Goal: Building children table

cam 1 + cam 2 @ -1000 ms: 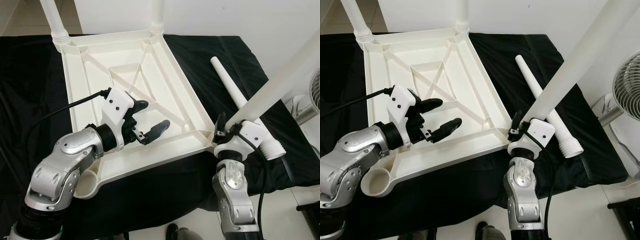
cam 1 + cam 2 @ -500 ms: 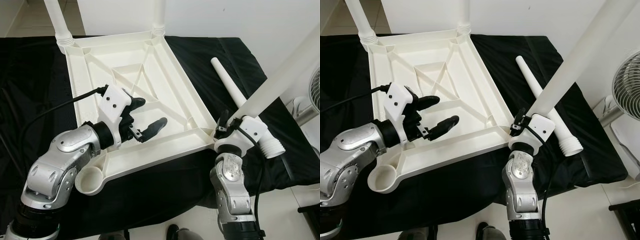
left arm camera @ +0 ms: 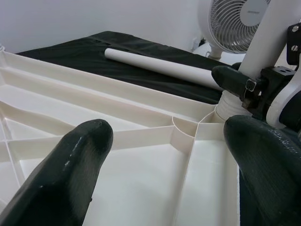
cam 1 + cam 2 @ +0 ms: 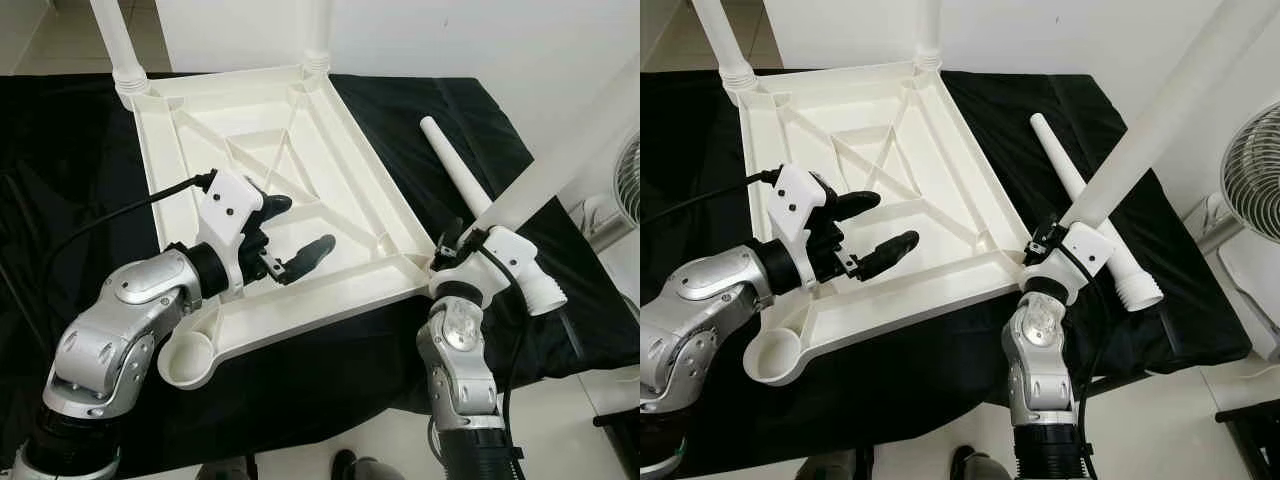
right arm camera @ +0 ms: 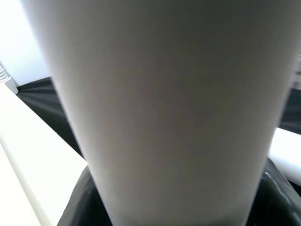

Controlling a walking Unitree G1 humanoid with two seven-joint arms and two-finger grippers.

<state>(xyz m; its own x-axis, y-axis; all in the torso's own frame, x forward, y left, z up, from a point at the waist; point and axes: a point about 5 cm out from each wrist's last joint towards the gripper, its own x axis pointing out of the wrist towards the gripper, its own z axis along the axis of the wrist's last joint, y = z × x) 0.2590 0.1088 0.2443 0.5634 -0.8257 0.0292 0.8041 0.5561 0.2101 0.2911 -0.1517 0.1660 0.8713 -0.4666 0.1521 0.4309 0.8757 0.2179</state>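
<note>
The upturned tabletop (image 4: 290, 190) lies on the cloth-covered surface (image 4: 60, 180), with two legs (image 4: 112, 40) standing at its far corners and an empty socket (image 4: 190, 357) at its near left corner. The left gripper (image 4: 290, 238) hovers over the tabletop's near part, fingers apart. At the near right corner the right gripper (image 4: 1052, 245) holds a leg (image 4: 1160, 120), seemingly at that corner's socket. A loose leg (image 4: 480, 205) lies on the cloth right of the tabletop, with a fan (image 4: 1252, 170) further right

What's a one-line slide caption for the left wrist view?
Open left gripper hovers over the upturned tabletop; right gripper seats a leg at the corner.
</note>
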